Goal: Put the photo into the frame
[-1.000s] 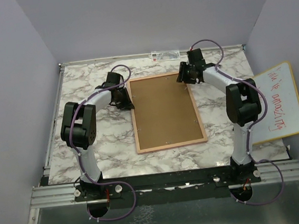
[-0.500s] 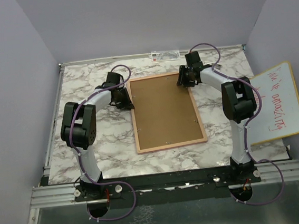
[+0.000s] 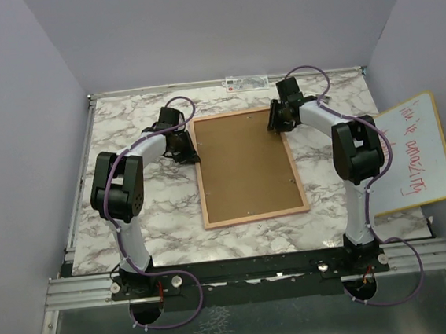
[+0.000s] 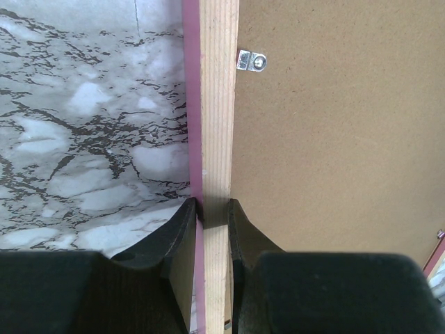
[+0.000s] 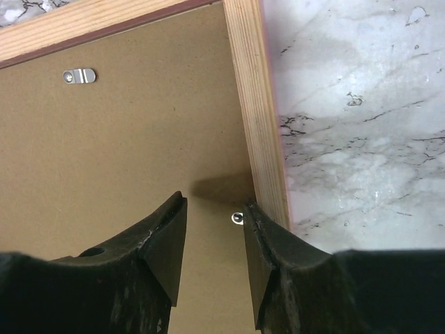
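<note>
The frame (image 3: pixel 251 215) lies face down in the middle of the table, its light wood back and brown backing board (image 3: pixel 245 165) facing up. A thin pink edge (image 4: pixel 192 104) shows beside the wood rail (image 4: pixel 219 104). My left gripper (image 3: pixel 186 148) is shut on the frame's left rail, one finger on each side (image 4: pixel 213 205). My right gripper (image 3: pixel 275 119) hangs open just above the backing board by the far right corner (image 5: pixel 214 202). A small metal clip (image 5: pixel 238 218) sits against its right finger. The photo is hidden.
A wood-edged whiteboard with red writing (image 3: pixel 415 152) leans off the table's right edge, close to the right arm. A small white label (image 3: pixel 246 81) lies at the back edge. Other metal clips (image 4: pixel 250 61) (image 5: pixel 78 76) sit on the backing board.
My right gripper has shifted slightly toward the frame's far right corner and lowered over the backing, and its jaws have narrowed a little. The left gripper and the frame have not moved.
</note>
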